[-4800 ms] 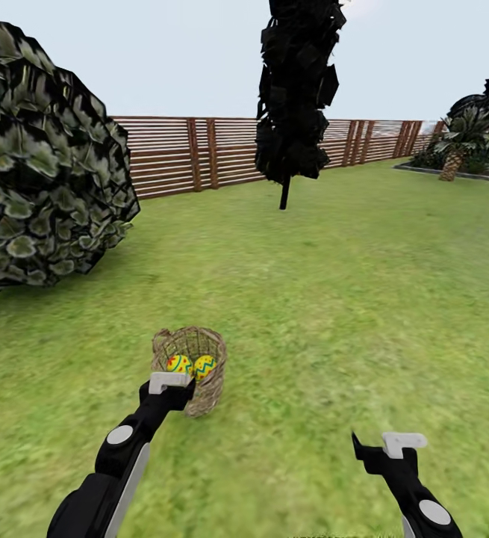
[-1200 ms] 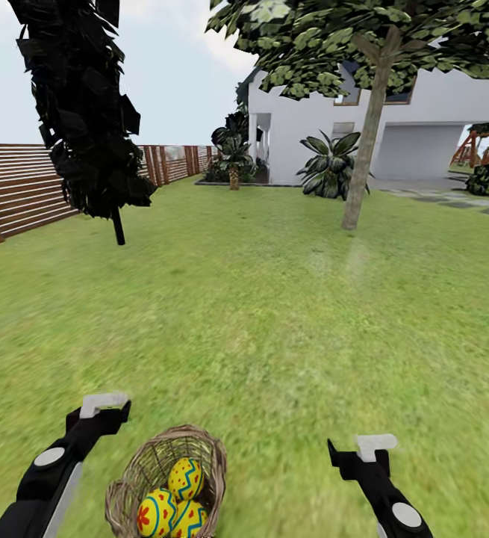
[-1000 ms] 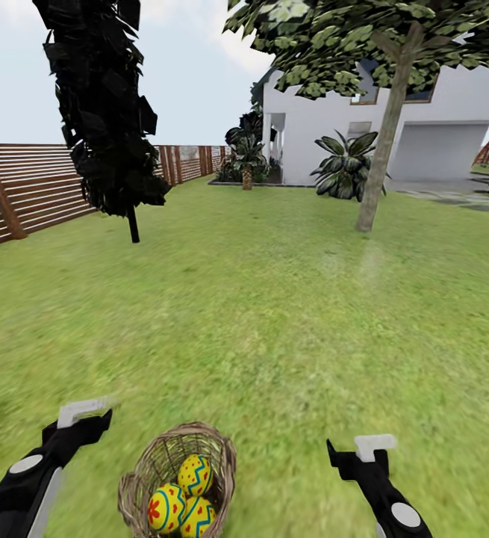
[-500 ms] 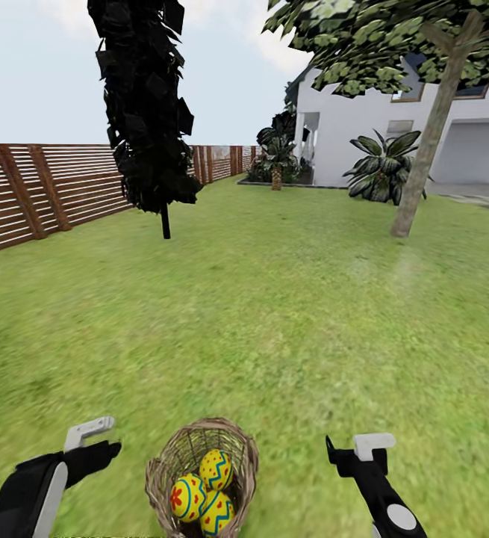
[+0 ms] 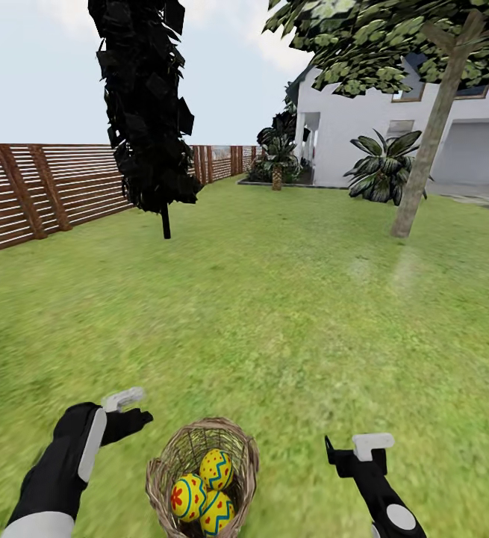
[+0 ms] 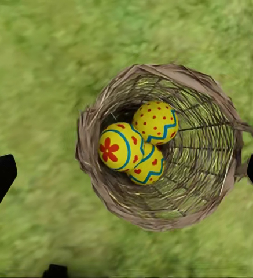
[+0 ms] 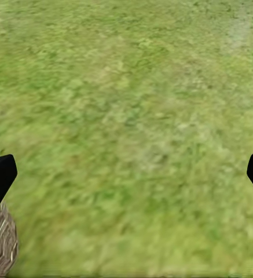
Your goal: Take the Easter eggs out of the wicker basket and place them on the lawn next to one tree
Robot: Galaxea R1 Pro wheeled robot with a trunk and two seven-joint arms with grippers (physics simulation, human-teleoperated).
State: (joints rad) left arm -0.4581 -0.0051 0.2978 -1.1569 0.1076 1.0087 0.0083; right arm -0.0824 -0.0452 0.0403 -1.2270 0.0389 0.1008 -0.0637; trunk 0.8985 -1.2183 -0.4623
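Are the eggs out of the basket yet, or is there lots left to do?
Not yet. All three Easter eggs lie in the wicker basket on the lawn. The open left pincer hangs beside the basket, empty. Still left: lifting each egg out and placing them by the tree.

View holds steady vs half a second back, after a long pan right off the fence toward the house. Left arm swings in and forward: left gripper (image 5: 128, 409) now sits just beside the wicker basket (image 5: 238, 454) rim, closer than before, forearm more upright. Left wrist cam looks straight down into the basket, fingers spread wide either side of it. Basket now near the lower edge between both arms, no longer out ahead of the left gripper.
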